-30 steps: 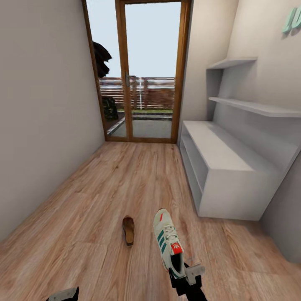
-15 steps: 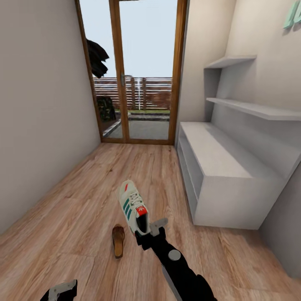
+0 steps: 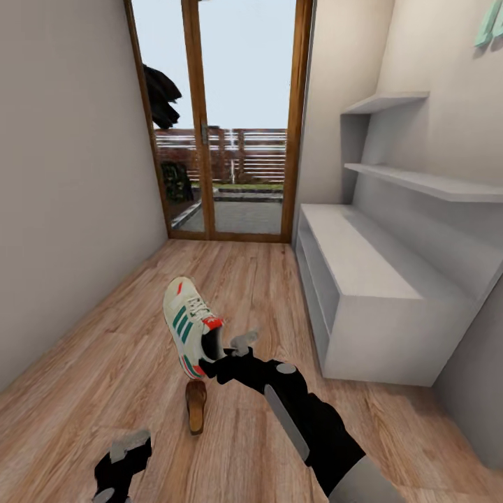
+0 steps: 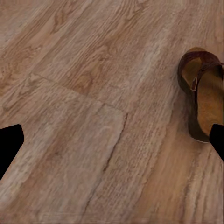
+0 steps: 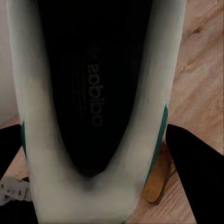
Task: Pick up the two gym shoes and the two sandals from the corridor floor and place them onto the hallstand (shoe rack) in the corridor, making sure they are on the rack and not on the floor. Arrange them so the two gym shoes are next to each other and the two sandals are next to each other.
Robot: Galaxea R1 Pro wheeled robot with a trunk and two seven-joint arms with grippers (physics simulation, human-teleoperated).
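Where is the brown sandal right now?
In the head view the sandal lies on the wood floor near the picture's lower middle, just below the sneaker held up by the right gripper, left of the shoe rack.

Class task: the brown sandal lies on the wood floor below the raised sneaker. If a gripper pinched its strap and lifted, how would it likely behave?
The sandal would probably hang tilted, since its wide strap sits toward one end. Its thick sole looks stiff, so little flopping. Lying flat on the floor, it seems unlikely to roll if nudged.
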